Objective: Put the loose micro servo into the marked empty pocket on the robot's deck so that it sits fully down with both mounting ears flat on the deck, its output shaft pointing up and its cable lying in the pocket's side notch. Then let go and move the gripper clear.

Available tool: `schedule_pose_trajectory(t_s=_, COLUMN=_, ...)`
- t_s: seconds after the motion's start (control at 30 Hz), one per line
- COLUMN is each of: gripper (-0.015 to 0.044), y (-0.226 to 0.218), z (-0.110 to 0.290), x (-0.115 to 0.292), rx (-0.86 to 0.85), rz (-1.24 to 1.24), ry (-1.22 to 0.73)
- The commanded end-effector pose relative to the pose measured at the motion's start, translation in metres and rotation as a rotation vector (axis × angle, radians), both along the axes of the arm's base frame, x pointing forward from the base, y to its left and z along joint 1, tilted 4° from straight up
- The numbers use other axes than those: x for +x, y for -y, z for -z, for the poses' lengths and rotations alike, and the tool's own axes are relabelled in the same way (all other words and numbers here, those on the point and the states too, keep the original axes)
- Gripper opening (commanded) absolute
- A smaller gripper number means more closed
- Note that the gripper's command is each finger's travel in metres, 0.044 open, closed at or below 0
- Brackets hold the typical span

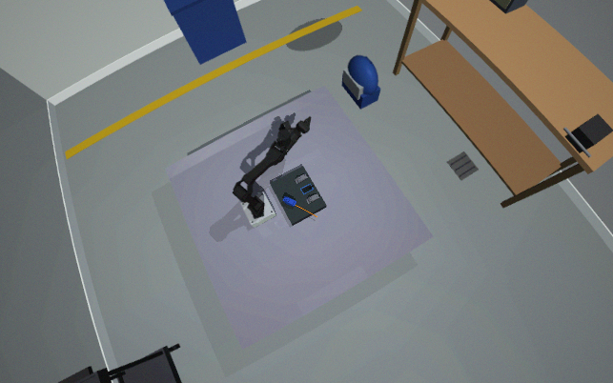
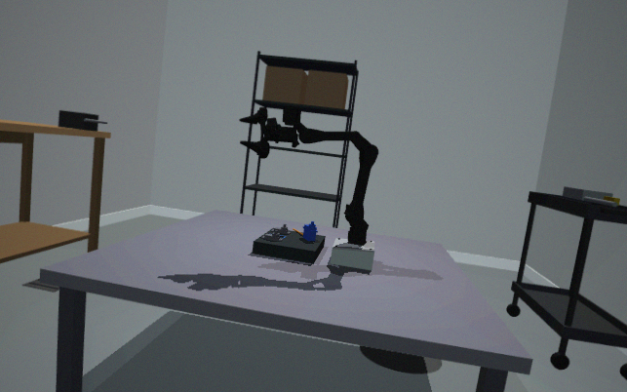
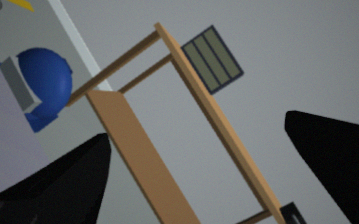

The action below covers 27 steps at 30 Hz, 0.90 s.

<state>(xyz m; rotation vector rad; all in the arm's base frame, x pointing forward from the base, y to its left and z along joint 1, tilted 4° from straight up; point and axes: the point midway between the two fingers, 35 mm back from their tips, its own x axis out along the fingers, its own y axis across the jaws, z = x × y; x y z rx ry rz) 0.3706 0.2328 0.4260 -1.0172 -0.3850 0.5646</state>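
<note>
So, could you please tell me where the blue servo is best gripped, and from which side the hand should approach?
Probably from above, closing on the two long flat sides of the blue servo. It stands loose on the dark deck, its orange cable trailing off one end, so gripping across the sides avoids the cable. The open hand is empty and high above.

The arm is matte black all over, built of slim, jointed segments with bulkier knuckles. It rises from a pale grey, box-shaped base. Its gripper ends in two tapered, pointed black fingers.
</note>
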Motion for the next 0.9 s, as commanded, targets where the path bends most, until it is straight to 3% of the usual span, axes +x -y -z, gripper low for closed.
schedule_pose_trajectory(t_s=0.0, gripper=0.0440, y=0.011, z=0.020, x=0.006, rx=0.028, rz=0.033, ry=-0.107)
schedule_pose_trajectory(t_s=0.87, gripper=0.0440, y=0.102, z=0.142, x=0.014, rx=0.314, rz=0.387, ry=-0.785)
